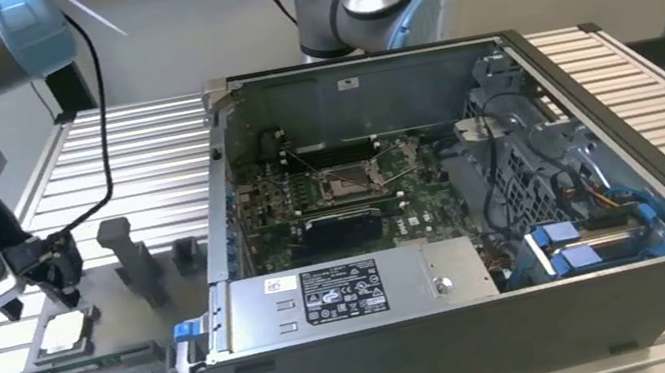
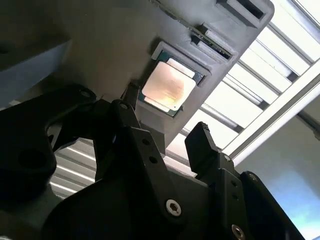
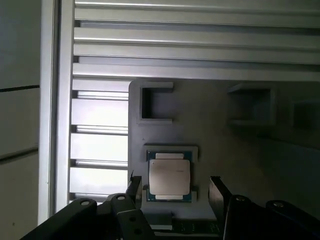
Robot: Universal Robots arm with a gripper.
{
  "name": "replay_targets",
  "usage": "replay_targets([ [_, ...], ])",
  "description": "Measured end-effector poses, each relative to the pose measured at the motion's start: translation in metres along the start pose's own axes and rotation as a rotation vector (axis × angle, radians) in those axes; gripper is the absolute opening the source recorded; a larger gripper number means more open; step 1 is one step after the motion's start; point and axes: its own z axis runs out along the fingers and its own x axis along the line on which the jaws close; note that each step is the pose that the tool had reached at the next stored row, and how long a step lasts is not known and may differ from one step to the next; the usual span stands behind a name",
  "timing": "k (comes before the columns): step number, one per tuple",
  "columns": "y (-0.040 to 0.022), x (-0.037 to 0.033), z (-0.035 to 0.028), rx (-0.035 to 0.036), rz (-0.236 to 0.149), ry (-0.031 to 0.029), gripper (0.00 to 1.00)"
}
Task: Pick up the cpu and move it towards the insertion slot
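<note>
Gripper (image 3: pixel 174 183), fingers spread and empty, hovers above the cpu (image 3: pixel 170 177) seated in a grey fixture (image 3: pixel 215 135); the exterior view adds the insertion slot (image 1: pixel 346 181), well apart from the cpu.

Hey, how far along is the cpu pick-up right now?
The approach looks done: the open gripper is poised over the cpu, which lies in its grey fixture. It is not gripped or lifted yet, so the carry to the insertion slot inside the computer case remains.

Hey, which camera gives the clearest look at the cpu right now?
The first wrist view: the cpu faces the camera squarely in its grey fixture, whole top visible. The second wrist view shows it tilted and glare-washed; the exterior view shows it small, near the gripper.
</note>
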Motion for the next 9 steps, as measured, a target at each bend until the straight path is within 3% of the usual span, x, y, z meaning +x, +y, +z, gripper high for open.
replay_targets([
  [2, -0.0030, 0.0000, 0.0035, 0.0000, 0.000, 0.0000, 1.00],
  [9, -0.0039, 0.0000, 0.0162, 0.0000, -0.002, -0.0008, 1.00],
])
